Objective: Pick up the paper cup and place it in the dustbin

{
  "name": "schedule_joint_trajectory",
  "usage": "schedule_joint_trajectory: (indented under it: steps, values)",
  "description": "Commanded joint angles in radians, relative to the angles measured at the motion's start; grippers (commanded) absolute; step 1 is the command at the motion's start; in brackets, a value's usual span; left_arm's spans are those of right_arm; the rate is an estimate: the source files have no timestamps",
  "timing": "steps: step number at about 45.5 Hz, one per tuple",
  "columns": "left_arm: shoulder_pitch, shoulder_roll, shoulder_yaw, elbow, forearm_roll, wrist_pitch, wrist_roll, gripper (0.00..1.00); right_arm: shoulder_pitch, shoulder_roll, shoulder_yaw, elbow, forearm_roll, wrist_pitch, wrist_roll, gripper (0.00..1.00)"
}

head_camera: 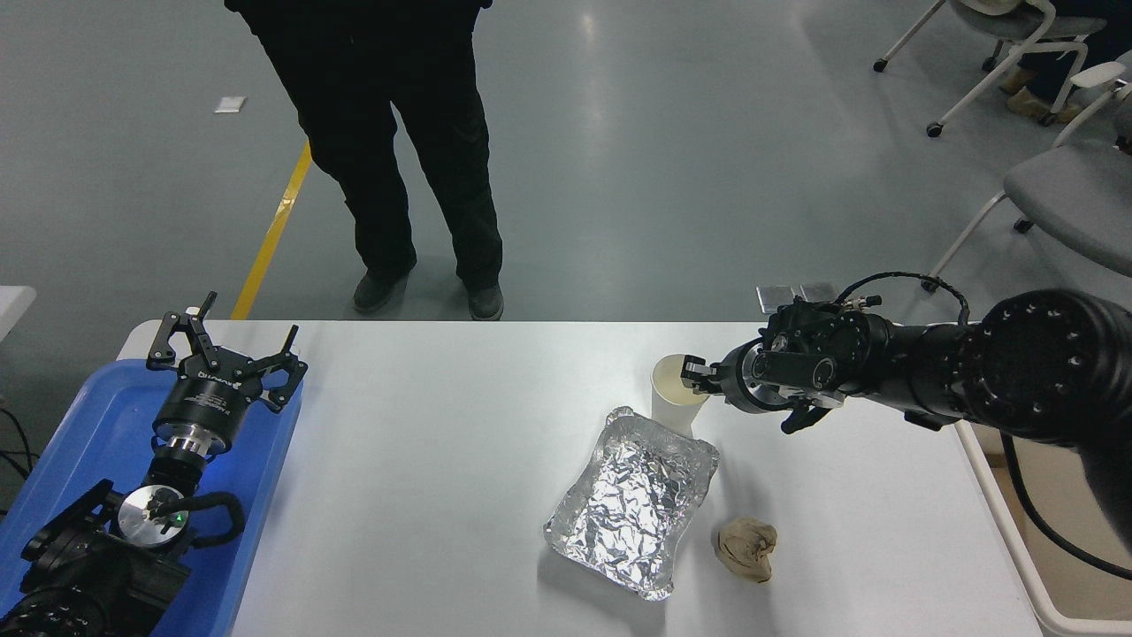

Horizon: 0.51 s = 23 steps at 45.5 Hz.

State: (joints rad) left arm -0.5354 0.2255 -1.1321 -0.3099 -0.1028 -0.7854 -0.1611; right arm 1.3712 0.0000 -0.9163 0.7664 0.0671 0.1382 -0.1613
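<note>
The white paper cup (674, 395) stands upright on the white table (442, 442), just behind the foil tray. My right gripper (696, 374) reaches in from the right and its fingers sit close together on the cup's right rim, one at the inside of the rim. The cup's base rests on the table. The cream dustbin (1010, 541) shows only in part, below the table's right edge and under my right arm. My left gripper (225, 341) is parked open over the blue tray at the lower left.
A crumpled silver foil tray (632, 502) lies in front of the cup. A tan paper wad (745, 548) lies to its right. A blue tray (88, 416) is at the left. A person (389, 150) stands at the far side. Chairs (1061, 190) stand at the back right.
</note>
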Motion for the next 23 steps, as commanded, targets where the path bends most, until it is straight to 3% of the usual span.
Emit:
schedule_joint_trajectory:
  steps: [1,23]
  values:
    - [0.000,0.000,0.002,0.000,0.000,0.000,0.000,0.99,0.017,0.000,0.010,0.028,0.060,0.004,0.000,0.00]
    - [0.000,0.000,0.000,0.000,0.000,0.000,0.002,0.99,0.101,0.000,0.004,0.066,0.085,0.009,0.000,0.00]
